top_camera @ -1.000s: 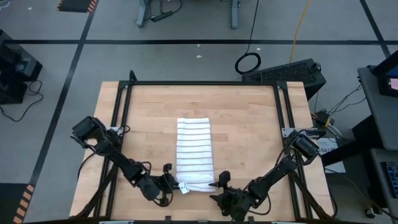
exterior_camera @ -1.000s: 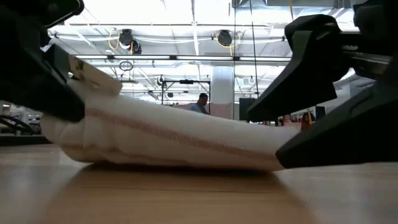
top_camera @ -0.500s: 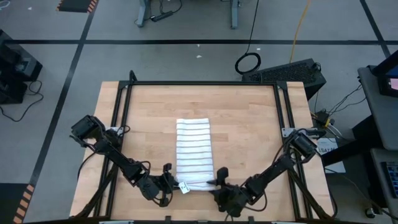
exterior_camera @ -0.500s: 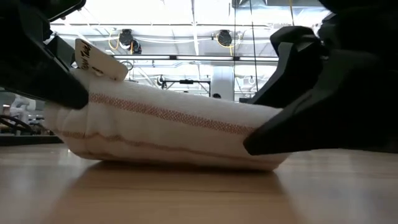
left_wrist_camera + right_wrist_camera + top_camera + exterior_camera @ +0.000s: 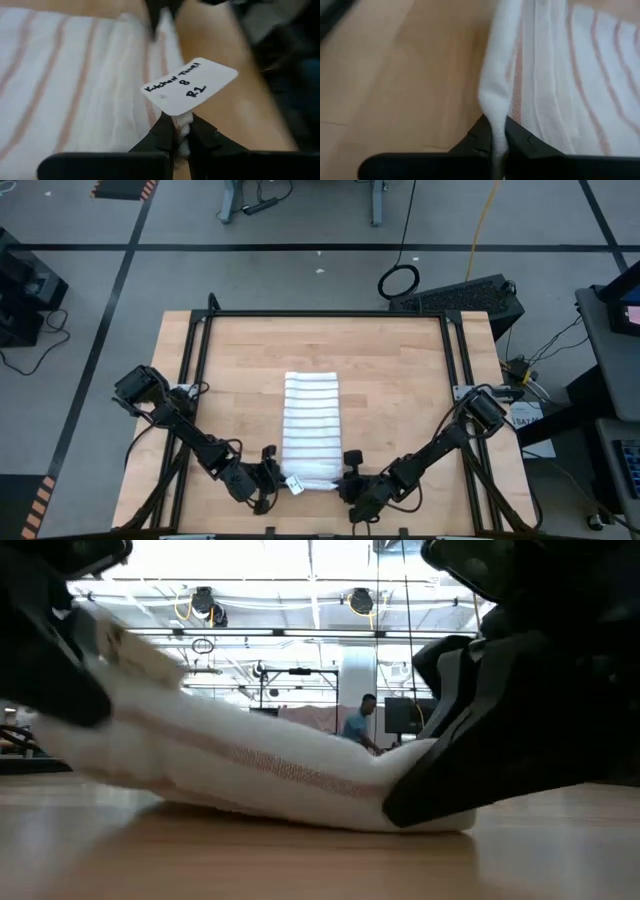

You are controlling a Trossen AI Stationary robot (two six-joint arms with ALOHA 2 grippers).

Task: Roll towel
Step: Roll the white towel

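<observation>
While the wooden table [image 5: 400,380] lies bare around it, the left gripper [image 5: 272,477] and right gripper [image 5: 347,477], low in the frame, each pinch 1 near corner of the thin, striped towel [image 5: 311,425], folded long at lower center, its tag [image 5: 189,86] raised.

You can read one label only: the small white tag [image 5: 192,86] at the towel [image 5: 75,85] corner carries handwritten dark lettering in three lines. Line one reads roughly "Kitchen Towel", line two "8", line three "R1". The tag stands tilted just above the left gripper [image 5: 181,134], whose fingers are pinched on the cloth at the tag's base. In the high view the tag [image 5: 295,483] is too small for you to read.
</observation>
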